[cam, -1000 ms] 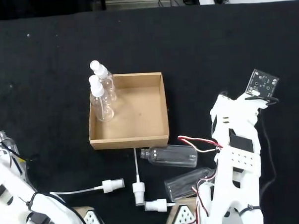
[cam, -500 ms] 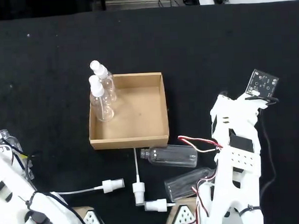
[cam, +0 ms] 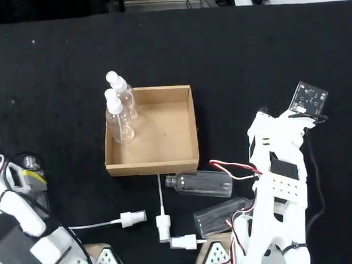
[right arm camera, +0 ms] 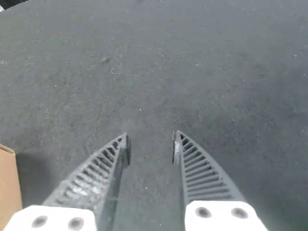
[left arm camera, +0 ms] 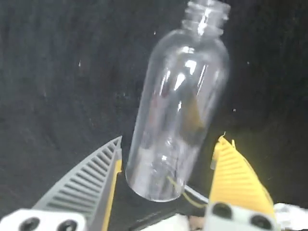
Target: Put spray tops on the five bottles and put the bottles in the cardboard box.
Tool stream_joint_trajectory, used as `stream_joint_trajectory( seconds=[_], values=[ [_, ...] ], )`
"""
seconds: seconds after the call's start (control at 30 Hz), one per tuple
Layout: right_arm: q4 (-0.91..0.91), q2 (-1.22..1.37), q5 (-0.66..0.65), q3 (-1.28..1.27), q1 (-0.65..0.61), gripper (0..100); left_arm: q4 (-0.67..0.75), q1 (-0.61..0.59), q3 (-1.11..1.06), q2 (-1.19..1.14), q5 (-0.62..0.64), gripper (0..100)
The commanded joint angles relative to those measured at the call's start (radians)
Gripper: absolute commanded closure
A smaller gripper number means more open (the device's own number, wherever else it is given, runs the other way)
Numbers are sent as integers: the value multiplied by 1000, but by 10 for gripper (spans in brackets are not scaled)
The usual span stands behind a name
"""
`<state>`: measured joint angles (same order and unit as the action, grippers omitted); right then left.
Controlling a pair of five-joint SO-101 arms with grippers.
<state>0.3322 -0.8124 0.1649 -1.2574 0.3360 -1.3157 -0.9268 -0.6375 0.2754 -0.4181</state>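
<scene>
Two capped bottles (cam: 119,124) are stood at the far-left corner of the cardboard box (cam: 152,167); the rest of its floor is left open. Before its near wall, the way is barred by two lying bottles (cam: 204,184) and three spray tops (cam: 163,225); beyond its far wall, bare table (cam: 219,48) is left.

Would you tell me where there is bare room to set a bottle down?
Bare: the table beyond the box, and the box floor beside its two bottles. Crowded: in front of the box, loose bottles and spray tops.
</scene>
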Motion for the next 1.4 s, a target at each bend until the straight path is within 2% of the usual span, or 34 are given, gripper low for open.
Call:
stream_joint_trajectory(
  seconds=[0.0, 0.1, 0.37, 0.6, 0.77, 1.03, 1.17, 1.37],
  values=[
    [2, 10, 0, 15, -14, 865, -8, 2, 74, -11, -169, 733],
    [2, 10, 0, 15, -14, 865, -2, 8, 91, 0, -224, 733],
    [2, 10, 0, 13, -14, 865, 2, 45, 245, -14, -232, 727],
    [2, 10, 0, 13, -14, 865, 170, 51, 208, -167, -224, 727],
    [2, 10, 0, 13, -14, 865, 130, 65, 231, -267, -230, 727],
    [2, 10, 0, 15, -14, 865, 118, 62, 231, -276, -222, 727],
    [2, 10, 0, 16, -14, 865, 14, 48, 274, -244, -180, 727],
    [2, 8, 0, 16, -14, 865, -86, 42, 305, -242, -216, 627]
  ],
)
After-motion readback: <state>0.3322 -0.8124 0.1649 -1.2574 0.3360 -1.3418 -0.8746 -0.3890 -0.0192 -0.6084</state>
